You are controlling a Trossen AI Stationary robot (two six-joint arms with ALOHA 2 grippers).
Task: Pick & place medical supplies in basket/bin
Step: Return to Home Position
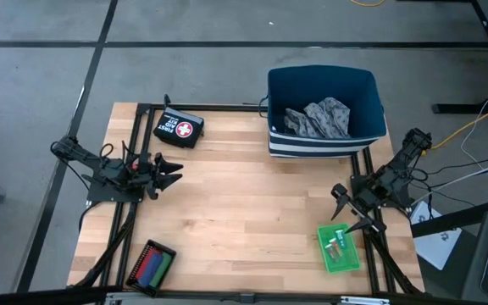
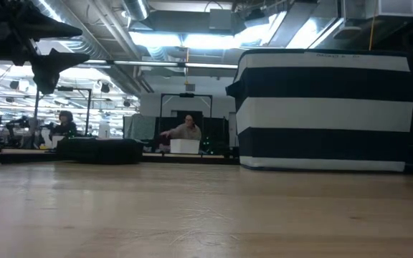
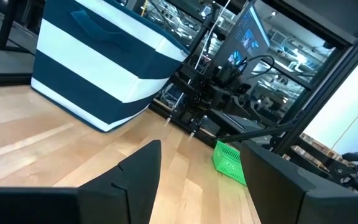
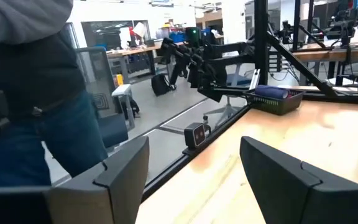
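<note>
Lying crumpled inside the blue bin (image 1: pixel 320 83), the grey-blue patterned cloth (image 1: pixel 318 117) fills most of its floor; the bin stands at the far right of the wooden surface (image 1: pixel 244 203), and its outer wall is banded dark blue and white, as the low view shows. At the near right corner sits the small green bin (image 1: pixel 350 261), with a few pale items in it that are too small to tell apart. At the near left corner a dark tray (image 1: pixel 169 251) holds a red piece (image 1: pixel 145 263), a green piece (image 1: pixel 153 266) and a dark blue piece (image 1: pixel 161 268) side by side. A black first aid pouch (image 1: pixel 179 129) with a white cross on a red disc lies at the far left. The left arm (image 1: pixel 108 174) is folded low along the left edge of the surface, its wrist pointing inward toward the middle; its jaws are spread apart and hold nothing, well apart from both the tray and the pouch. The right arm (image 1: pixel 392 178) reaches in from the right edge between the two bins, angled toward the near side; its jaws stand wide open and empty, with one tip at the far edge of the green bin and the other out over bare wood. Seen from the right wrist, a person in a grey top and blue jeans (image 4: pixel 36 99) stands close beside the surface, and in the low view another person (image 2: pixel 186 129) sits in the room behind.
</note>
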